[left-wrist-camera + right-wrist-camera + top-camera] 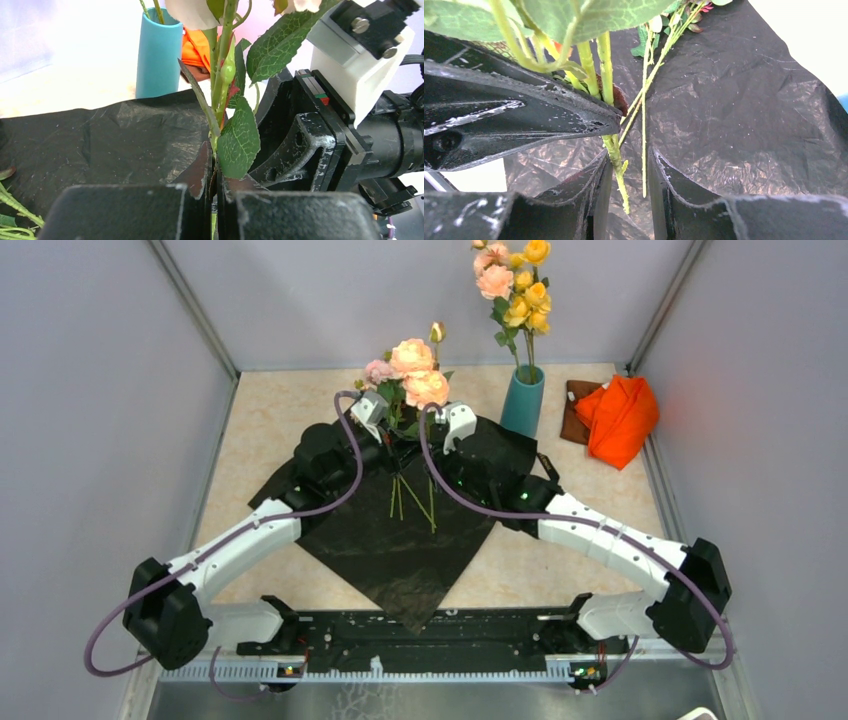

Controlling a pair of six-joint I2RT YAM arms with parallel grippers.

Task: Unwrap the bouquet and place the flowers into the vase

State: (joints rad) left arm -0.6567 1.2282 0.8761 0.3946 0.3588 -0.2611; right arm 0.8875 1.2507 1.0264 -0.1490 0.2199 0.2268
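Holding rose stem [223, 75] pinched in left gripper [215, 165] | right gripper [630, 157] spread around its tip | wrapping sheet [400, 560] open, vase [522, 405] part-filled, loose flowers [644, 150] under the claws still to go

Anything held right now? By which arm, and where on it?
Left gripper: jaws shut on the peach-orange artificial rose stem, high on its green stalk by a leaf. Right gripper: jaws open around the stalk's bottom end, not clamping it.
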